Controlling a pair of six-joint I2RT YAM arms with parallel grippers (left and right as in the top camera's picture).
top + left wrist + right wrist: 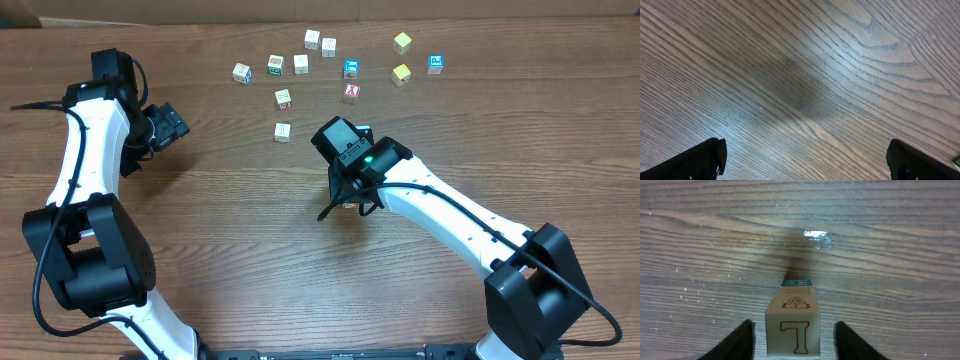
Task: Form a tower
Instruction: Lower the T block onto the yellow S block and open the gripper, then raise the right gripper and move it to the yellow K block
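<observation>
The tower is a short stack: a pale cube with a brown outlined letter and a brown cluster mark sits on another brown-marked cube, which sits on a cube with a blue-marked face. My right gripper is open around the top cube, with a gap between each finger and the cube's sides. In the overhead view my right gripper covers the tower in the middle of the table. My left gripper is open wide over bare wood, and it hangs at the left of the table, far from the tower.
Several loose cubes lie along the far side of the table: pale ones, yellow ones and blue-marked ones. The nearest loose cube is left of the right gripper.
</observation>
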